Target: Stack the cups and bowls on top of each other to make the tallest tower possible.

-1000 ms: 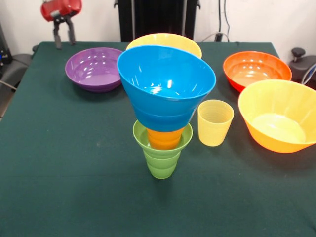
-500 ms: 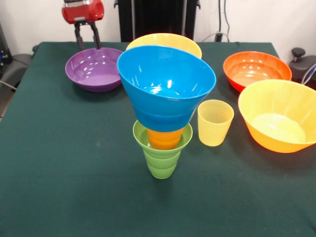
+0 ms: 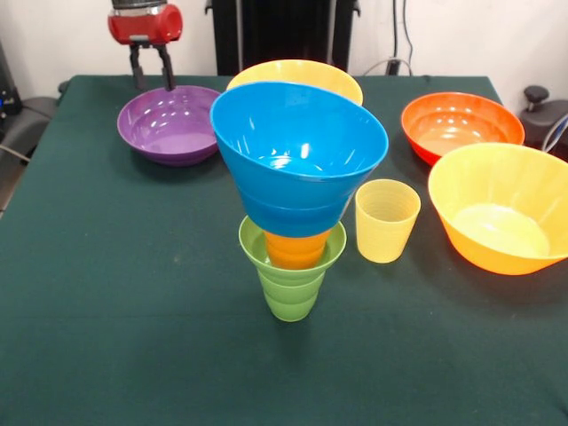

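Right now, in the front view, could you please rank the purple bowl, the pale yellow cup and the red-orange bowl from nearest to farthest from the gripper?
1. Purple bowl: directly under the gripper.
2. Pale yellow cup: beside the tower.
3. Red-orange bowl: far across the table.

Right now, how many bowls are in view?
5. Blue bowl tilted atop the tower; purple bowl far left under the hand; yellow bowl behind the blue one; red-orange bowl far right; big orange bowl right. Smaller ones may be hidden.
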`<state>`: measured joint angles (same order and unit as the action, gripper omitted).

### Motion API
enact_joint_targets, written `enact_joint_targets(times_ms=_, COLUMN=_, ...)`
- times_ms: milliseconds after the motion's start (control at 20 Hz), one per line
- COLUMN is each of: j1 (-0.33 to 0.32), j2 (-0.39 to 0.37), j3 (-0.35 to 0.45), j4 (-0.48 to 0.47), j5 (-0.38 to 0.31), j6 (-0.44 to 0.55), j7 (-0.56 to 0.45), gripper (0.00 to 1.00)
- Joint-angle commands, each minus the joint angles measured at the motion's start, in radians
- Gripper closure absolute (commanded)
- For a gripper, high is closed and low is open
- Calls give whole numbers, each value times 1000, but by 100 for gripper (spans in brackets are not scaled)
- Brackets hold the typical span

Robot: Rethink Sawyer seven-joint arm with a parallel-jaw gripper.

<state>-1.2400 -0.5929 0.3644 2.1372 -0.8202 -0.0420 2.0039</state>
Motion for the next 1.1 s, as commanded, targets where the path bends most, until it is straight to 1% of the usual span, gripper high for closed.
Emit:
enact_joint_targets(times_ms=50, j1=8, j2=23, j3=-14, j4=-90, j5=-8, j6=82, j7=27, gripper=0)
enact_joint_targets(times_ms=300, j1=3, j2=66, j3=-37, j4=-120, j5=-26, j6=75, j7=21, gripper=0)
enact_joint_targets(times_ms=400, j1=-1, j2=62, j3=-39, j4=-118, j5=-31, j6=72, j7=17, gripper=0)
enact_joint_targets(times_ms=500, j1=0, j2=74, j3=-46, j4=-122, j5=-38, j6=59, j7=19, gripper=0)
enact_joint_targets(times_ms=800, j1=56, j2=187, j3=-127, j4=-206, j5=-61, j6=-30, j7=46, gripper=0)
enact_joint_targets(times_ms=950, j1=49, j2=217, j3=-136, j4=-229, j5=-71, j6=-41, j7=36, gripper=0)
enact_joint_targets(times_ms=1100, j1=37, j2=225, j3=-133, j4=-231, j5=-77, j6=-39, j7=26, gripper=0)
